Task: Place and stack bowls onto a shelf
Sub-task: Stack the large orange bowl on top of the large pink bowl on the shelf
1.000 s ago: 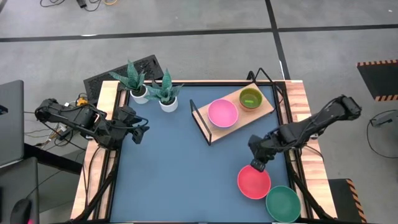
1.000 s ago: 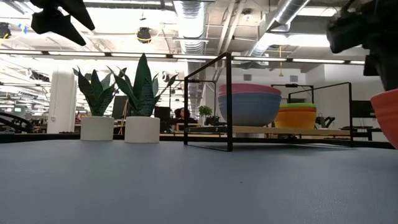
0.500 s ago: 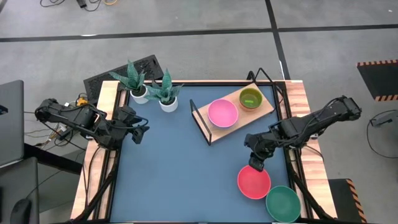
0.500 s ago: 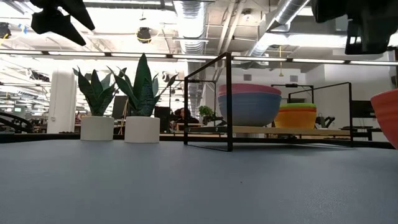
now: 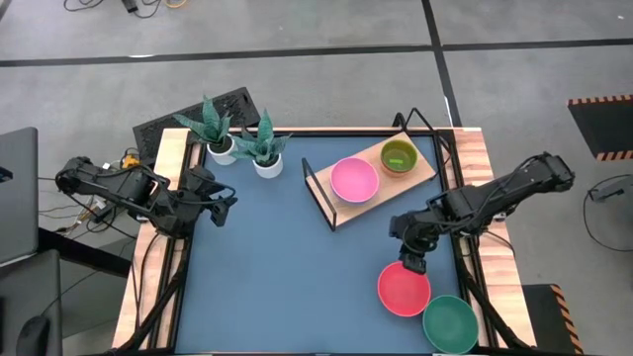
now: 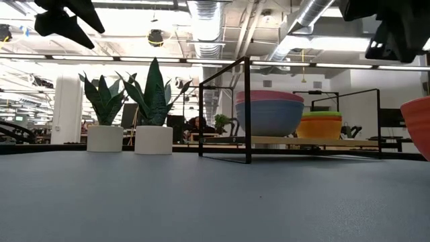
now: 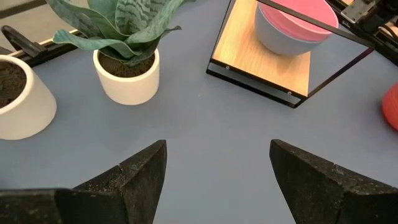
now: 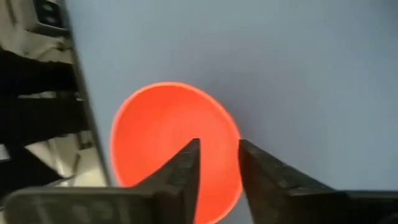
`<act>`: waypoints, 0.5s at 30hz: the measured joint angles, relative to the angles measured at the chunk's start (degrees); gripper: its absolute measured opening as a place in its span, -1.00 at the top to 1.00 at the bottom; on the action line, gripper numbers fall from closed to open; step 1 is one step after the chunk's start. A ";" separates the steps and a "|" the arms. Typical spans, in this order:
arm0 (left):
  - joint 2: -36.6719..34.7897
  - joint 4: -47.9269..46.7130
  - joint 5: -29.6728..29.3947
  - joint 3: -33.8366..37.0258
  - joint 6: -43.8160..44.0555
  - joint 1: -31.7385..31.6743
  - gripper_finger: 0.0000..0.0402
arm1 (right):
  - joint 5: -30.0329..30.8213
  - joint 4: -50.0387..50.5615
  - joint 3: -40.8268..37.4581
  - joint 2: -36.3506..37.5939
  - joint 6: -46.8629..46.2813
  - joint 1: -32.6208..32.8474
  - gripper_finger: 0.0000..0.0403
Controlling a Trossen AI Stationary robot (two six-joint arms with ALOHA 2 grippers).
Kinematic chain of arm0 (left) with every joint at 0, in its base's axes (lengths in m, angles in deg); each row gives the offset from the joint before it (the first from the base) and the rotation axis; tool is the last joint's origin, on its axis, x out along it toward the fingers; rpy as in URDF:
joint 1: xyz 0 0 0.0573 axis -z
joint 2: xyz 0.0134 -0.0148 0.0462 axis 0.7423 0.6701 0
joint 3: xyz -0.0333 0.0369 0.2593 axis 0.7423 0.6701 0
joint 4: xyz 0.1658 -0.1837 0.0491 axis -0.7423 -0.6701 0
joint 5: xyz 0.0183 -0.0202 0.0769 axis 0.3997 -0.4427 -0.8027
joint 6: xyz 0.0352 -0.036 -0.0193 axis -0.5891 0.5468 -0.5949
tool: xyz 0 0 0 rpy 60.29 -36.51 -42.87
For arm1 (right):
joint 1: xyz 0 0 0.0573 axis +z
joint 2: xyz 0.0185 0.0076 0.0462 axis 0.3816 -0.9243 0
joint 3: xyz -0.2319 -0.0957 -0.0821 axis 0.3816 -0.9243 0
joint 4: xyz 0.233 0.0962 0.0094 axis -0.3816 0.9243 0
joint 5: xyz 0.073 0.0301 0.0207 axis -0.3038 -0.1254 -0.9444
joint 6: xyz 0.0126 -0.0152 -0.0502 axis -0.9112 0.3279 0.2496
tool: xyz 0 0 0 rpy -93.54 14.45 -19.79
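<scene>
The shelf (image 5: 423, 172) stands at the far right of the blue table. On it are a pink bowl (image 5: 354, 179) nested in a blue one (image 6: 269, 119), and a stack of small bowls with a lime green one on top (image 5: 399, 155). A coral-red bowl (image 5: 404, 290) and a dark green bowl (image 5: 450, 323) rest on the table near the right front corner. My right gripper (image 5: 410, 263) hangs above the coral-red bowl's far rim (image 8: 233, 124), slightly open and touching nothing. My left gripper (image 5: 223, 210) waits open at the table's left edge.
Two white pots with spiky green plants (image 5: 216, 129) (image 5: 264, 148) stand at the far left corner. The shelf's black wire frame (image 6: 247, 107) rises above its board. Bare blue table (image 5: 287, 277) stretches between the arms. Wooden rails (image 5: 475, 198) line both sides.
My right gripper has risen from just above the coral-red bowl's far rim and rolled about its own line. The bowl has stayed where it was.
</scene>
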 joint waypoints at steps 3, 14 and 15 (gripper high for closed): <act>0.00 0.00 -0.02 0.00 0.00 0.00 -0.34 | 3.32 0.44 0.00 -1.58 2.37 0.27 0.12; 0.00 -0.02 0.00 0.00 0.02 0.01 -0.34 | 7.50 -0.06 0.00 -14.30 12.72 3.98 -0.36; -0.01 -0.02 0.00 -0.02 0.02 0.02 -0.34 | 7.50 0.02 0.00 -15.52 13.40 4.37 -0.36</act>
